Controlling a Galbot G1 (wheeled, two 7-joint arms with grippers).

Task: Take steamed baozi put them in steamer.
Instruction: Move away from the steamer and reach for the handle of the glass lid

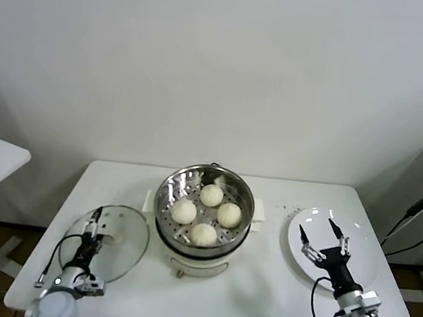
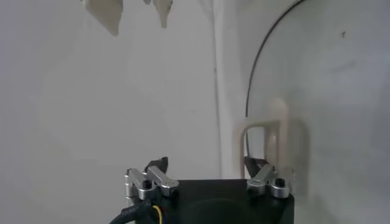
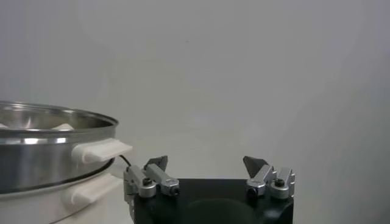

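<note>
Four steamed baozi [image 1: 206, 214] fill one steamer [image 1: 168, 192]; both grippers' fingers spread wide, holding nothing.

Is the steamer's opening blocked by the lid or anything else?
Nothing visible blocks it. The steamer is uncovered, and all four baozi already sit on its tray. The glass lid lies flat on the table at the steamer's left.

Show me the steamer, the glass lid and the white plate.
steamer [image 1: 169, 188]: head view, left steel rim.
glass lid [image 1: 132, 250]: head view, bare glass near its right edge.
white plate [image 1: 364, 258]: head view, bare right side.
</note>
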